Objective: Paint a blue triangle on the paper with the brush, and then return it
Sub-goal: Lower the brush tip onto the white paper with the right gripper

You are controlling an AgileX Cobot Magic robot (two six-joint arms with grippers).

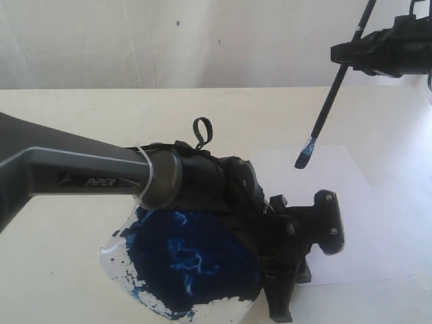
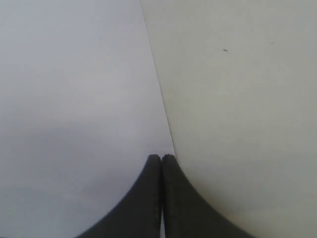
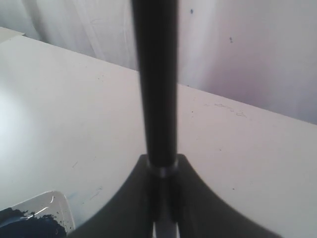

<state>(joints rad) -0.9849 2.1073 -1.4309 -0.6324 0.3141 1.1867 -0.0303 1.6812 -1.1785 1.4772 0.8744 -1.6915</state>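
Observation:
The brush (image 1: 327, 108) hangs tilted in the air, its blue bristles (image 1: 304, 156) a little above the paper's (image 1: 368, 223) far part. My right gripper (image 1: 343, 55) is shut on the black handle (image 3: 157, 74) high at the right. My left gripper (image 1: 282, 312) is shut with nothing between its fingers, and their tips (image 2: 161, 157) rest at the paper's (image 2: 74, 99) edge near a corner. No blue triangle shows on the part of the sheet I can see; my left arm hides the sheet's left part.
A clear paint tray (image 1: 118, 260) with a large dark-blue puddle (image 1: 189, 260) lies left of the paper, partly under my left arm (image 1: 88, 172). Its corner (image 3: 49, 210) shows in the right wrist view. Cream table (image 2: 237, 99) lies all round, with a white wall behind.

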